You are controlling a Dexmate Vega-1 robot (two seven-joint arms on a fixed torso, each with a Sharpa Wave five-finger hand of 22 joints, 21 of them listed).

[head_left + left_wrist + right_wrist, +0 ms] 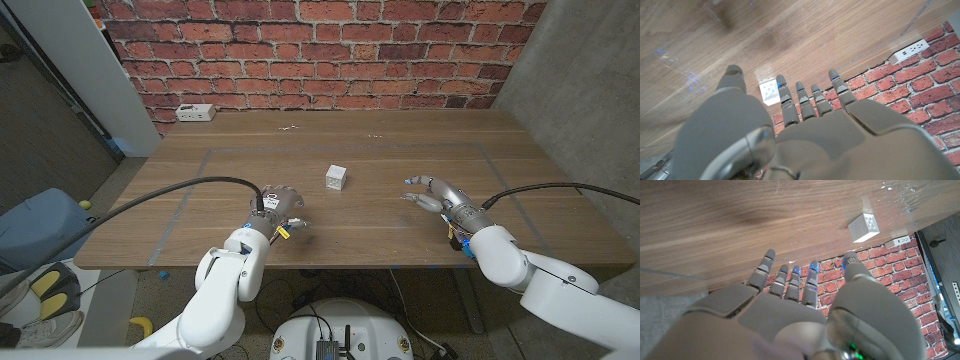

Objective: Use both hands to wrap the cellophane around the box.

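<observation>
Bench (400, 240): wooden, with a brick wall behind it.
Cellophane (250, 165): a clear sheet spread on the bench, its edges faintly visible.
Left hand (278, 208): near the bench's front edge, released, fingers apart, holding nothing.
Right hand (432, 193): right of the box, released, fingers spread, holding nothing.
Box (336, 178): small, white, mid-bench between both hands, touching neither.
Power strip (194, 113): white, at the far left corner.

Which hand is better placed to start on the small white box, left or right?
Probably the left hand. In the head view it is open and sits nearer the box, just ahead and to its right. The right hand, also open, is farther off to the side. The difference is modest, and wrapping needs both.
</observation>
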